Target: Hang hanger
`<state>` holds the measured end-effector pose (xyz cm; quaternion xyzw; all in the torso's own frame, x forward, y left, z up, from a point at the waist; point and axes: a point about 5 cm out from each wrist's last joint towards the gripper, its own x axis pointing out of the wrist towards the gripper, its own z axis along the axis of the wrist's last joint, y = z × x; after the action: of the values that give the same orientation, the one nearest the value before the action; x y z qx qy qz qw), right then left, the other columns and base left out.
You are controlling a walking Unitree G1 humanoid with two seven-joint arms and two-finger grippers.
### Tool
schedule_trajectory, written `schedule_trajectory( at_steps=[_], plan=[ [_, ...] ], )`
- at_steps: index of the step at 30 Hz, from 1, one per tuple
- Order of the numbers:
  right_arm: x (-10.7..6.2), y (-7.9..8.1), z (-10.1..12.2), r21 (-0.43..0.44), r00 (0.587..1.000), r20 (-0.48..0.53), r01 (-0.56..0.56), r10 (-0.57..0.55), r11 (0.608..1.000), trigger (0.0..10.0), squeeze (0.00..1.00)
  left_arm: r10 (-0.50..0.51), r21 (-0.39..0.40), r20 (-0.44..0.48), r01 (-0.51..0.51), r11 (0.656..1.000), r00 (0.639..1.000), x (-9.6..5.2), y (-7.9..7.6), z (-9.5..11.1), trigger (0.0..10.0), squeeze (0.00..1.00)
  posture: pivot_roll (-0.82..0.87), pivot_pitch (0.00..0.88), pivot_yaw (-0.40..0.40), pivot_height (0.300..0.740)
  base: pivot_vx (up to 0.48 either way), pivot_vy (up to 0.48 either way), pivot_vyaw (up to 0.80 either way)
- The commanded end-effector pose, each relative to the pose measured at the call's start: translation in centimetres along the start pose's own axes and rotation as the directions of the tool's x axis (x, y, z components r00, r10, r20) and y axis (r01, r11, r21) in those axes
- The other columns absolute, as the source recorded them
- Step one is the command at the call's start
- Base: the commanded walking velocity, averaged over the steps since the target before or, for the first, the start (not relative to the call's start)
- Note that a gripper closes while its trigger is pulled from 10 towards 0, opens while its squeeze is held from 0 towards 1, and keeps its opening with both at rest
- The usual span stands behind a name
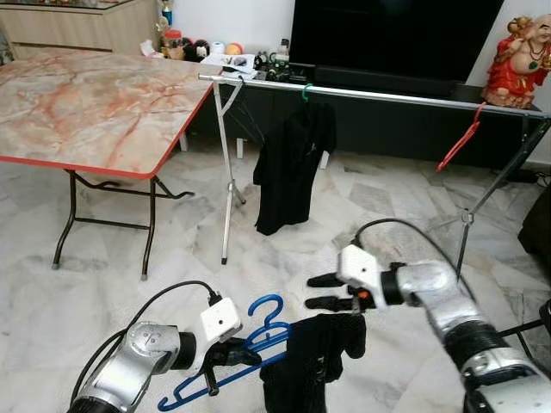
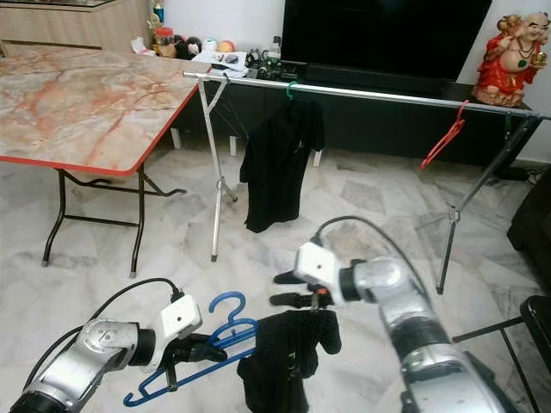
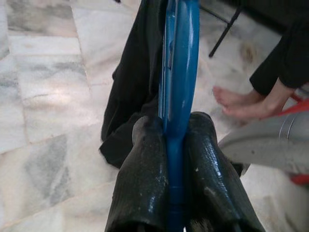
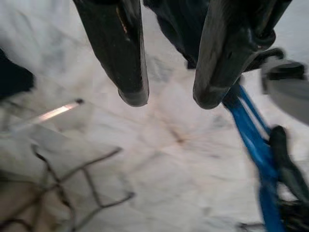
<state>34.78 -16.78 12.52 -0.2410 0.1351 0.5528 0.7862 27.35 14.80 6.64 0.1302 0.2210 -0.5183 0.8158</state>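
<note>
Left gripper (image 1: 225, 354) is clamped tight on the blue hanger (image 1: 258, 342), held low over the floor with a black garment (image 1: 310, 366) draped on it. Right gripper (image 1: 320, 291) hovers just above the garment, fingers apart, gripping nothing, and the rail (image 1: 387, 95) sits well beyond.

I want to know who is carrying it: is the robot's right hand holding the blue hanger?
No, the right gripper hangs open above the black garment, while the left gripper has its jaws shut on the blue hanger.
</note>
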Motion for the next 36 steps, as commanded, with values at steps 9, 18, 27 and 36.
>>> schedule_trajectory(
  at_steps=[9,18,27,36],
  plan=[
    [-2.9,0.1,-3.0,0.094,0.995,-0.061,0.088,-0.083,0.992,10.0,0.09,0.028,-0.072,0.137,-0.018,0.997,0.99,-2.7,0.7,0.7,0.0,0.0,0.11,0.024,-0.102,0.74,0.0,0.0,0.0],
    [-5.6,1.3,-5.4,0.049,0.968,-0.24,-0.058,0.068,0.997,10.0,0.0,-0.047,-0.069,0.078,0.053,0.996,0.996,-5.0,0.0,-0.6,0.0,0.0,0.1,0.009,-0.104,0.74,0.0,0.0,0.0],
    [-6.2,1.8,-6.2,0.029,0.951,-0.297,-0.086,0.091,0.996,10.0,0.0,-0.076,-0.039,0.114,0.081,0.996,0.991,-6.8,0.3,0.9,0.0,0.0,0.1,0.0,-0.106,0.74,0.0,0.0,0.0],
    [-5.0,2.0,-6.5,0.019,0.953,-0.301,-0.04,0.044,0.999,10.0,0.0,-0.187,-0.009,0.109,0.189,0.982,0.976,-6.3,-0.6,1.8,0.0,0.0,0.11,0.0,-0.103,0.74,0.0,0.0,0.0]
  ],
)
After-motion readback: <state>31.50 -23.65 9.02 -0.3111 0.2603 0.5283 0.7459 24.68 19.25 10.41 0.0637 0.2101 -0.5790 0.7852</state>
